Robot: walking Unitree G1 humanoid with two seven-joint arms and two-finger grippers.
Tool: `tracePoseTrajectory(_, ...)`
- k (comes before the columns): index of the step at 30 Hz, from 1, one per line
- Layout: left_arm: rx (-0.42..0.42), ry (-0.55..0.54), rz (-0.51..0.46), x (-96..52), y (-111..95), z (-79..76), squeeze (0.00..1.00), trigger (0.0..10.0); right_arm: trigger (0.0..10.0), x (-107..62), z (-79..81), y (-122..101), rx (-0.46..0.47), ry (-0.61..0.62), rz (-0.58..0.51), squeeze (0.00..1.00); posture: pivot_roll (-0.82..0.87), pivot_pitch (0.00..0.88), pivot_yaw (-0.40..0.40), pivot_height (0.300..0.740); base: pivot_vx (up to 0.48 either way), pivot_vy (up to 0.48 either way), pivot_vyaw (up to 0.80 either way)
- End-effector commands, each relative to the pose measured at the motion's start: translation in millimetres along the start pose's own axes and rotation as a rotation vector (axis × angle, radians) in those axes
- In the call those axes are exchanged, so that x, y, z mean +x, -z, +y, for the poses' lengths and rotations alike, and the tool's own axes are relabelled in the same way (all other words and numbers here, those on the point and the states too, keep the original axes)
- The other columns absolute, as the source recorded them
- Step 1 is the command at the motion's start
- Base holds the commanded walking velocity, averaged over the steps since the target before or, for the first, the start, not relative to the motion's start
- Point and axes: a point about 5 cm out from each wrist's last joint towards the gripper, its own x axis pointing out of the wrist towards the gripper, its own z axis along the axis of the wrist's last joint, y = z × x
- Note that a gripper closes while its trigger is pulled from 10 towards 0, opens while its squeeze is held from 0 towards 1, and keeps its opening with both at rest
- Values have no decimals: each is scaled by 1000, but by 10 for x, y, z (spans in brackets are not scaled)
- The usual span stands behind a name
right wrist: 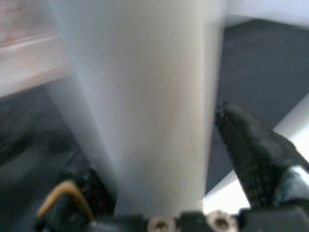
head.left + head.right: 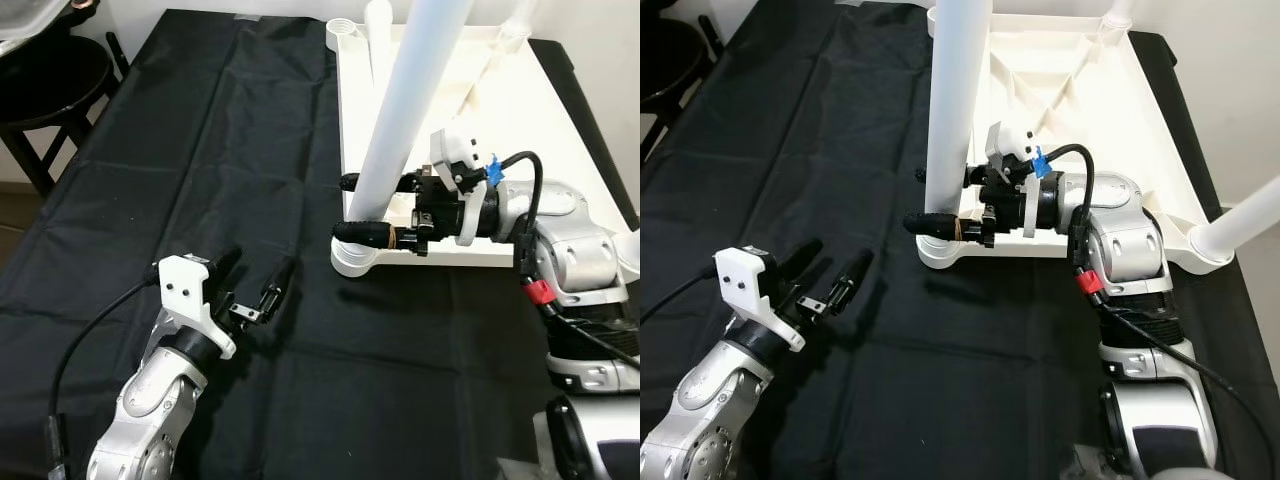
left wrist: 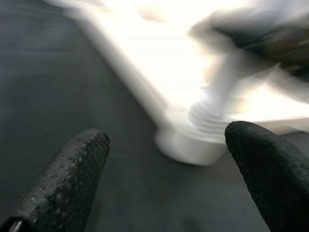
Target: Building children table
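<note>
An upturned white table top (image 2: pixel 520 120) lies on a black cloth (image 2: pixel 250 120), with white legs standing up from three of its corners. My right gripper (image 2: pixel 345 207) is shut on the near-left table leg (image 2: pixel 410 100) just above its corner socket (image 3: pixel 193 140), one black finger on each side. The right wrist view has that leg (image 1: pixel 154 96) pressed between the fingers (image 1: pixel 256 150). My left gripper (image 2: pixel 258 262) hovers open over the cloth, left of and nearer than that corner, holding nothing. Its fingertips (image 3: pixel 72 179) point at the socket.
Other legs stand at the back right (image 2: pixel 505 40) and the near right corner (image 2: pixel 1245 220). A black stool (image 2: pixel 50 90) stands beyond the cloth's far left edge. Bare cloth stretches left of the table top.
</note>
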Motion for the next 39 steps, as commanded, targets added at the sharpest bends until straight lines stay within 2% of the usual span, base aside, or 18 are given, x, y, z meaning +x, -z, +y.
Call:
tracePoseTrajectory(1, -17, 113, -9, -90, -33, -103, 0, 10000, 0, -116, -60, 377, 62, 343, 204, 0, -42, 235, -65, 740, 0, 0, 0)
tracePoseTrajectory(2, -16, 153, 7, -136, -20, -143, 0, 10000, 0, -125, -48, 417, 67, 398, 211, 0, -47, 222, -64, 740, 0, 0, 0)
tracePoseTrajectory(6, -8, 158, -2, -183, -26, -190, 0, 10000, 0, -90, -70, 323, 21, 393, 182, 0, -47, 222, -64, 740, 0, 0, 0)
tracePoseTrajectory(11, -77, 140, -9, -157, 105, -194, 0, 10000, 0, -7, -40, 303, -12, 318, 172, 0, -47, 161, -92, 740, 0, 0, 0)
tracePoseTrajectory(15, -85, 140, -6, -141, 135, -179, 0, 10000, 0, 24, -34, 287, -18, 296, 160, 0, -43, 153, -93, 740, 0, 0, 0)
tracePoseTrajectory(16, -86, 141, -4, -133, 147, -165, 0, 10000, 5608, 36, -24, 271, -19, 290, 154, 0, -41, 150, -91, 740, 0, 0, 0)
tracePoseTrajectory(18, -86, 141, -4, -133, 147, -165, 0, 10000, 5608, 36, -24, 271, -19, 290, 154, 0, -41, 150, -91, 740, 0, 0, 0)
tracePoseTrajectory(19, -93, 144, -3, -130, 159, -151, 0, 10000, 10000, 53, 8, 224, -28, 292, 144, 0, -36, 139, -86, 740, 0, 0, 0)
tracePoseTrajectory(22, -99, 65, -3, -94, 212, -29, 0, 10000, 10000, 88, 47, -71, -43, 137, -3, 0, -22, 119, -77, 740, 0, 0, 0)
tracePoseTrajectory(23, -99, 65, -3, -94, 212, -29, 0, 10000, 10000, 88, 47, -71, -43, 137, -3, 0, -22, 119, -77, 740, 0, 0, 0)
tracePoseTrajectory(24, -83, 35, -3, -69, 219, 8, 0, 10000, 10000, 56, 18, -174, -18, 54, -59, 1000, -21, 113, -75, 740, 0, 0, 0)
tracePoseTrajectory(25, -83, 35, -3, -69, 219, 8, 0, 10000, 10000, 56, 18, -174, -18, 54, -59, 1000, -21, 113, -75, 740, 0, 0, 0)
tracePoseTrajectory(28, -50, 10, 0, -30, 232, 33, 0, 10000, 10000, -96, -51, -395, -47, -189, -135, 1000, -20, 109, -72, 740, 0, 0, 0)
tracePoseTrajectory(30, -48, 12, 1, -28, 236, 29, 0, 10000, 10000, -127, -67, -426, -47, -232, -141, 1000, -20, 109, -72, 740, 0, 0, 0)
tracePoseTrajectory(31, -44, 11, 5, -25, 249, 35, 0, 10000, 10000, -228, -195, -524, -133, -335, -133, 1000, -4, 111, -75, 740, 0, 0, 0)
tracePoseTrajectory(34, -41, 10, 8, -24, 253, 38, 0, 10000, 10000, -315, -269, -593, -189, -433, -110, 1000, 3, 116, -77, 740, 0, 0, 0)
tracePoseTrajectory(37, -41, 11, 8, -23, 253, 37, 0, 10000, 10000, -339, -277, -615, -204, -466, -106, 1000, 3, 116, -77, 740, 0, 0, 0)
tracePoseTrajectory(39, -39, 10, 8, -25, 250, 28, 0, 10000, 10000, -342, -393, -730, -252, -521, -96, 1000, 14, 126, -76, 740, 0, 0, 0)
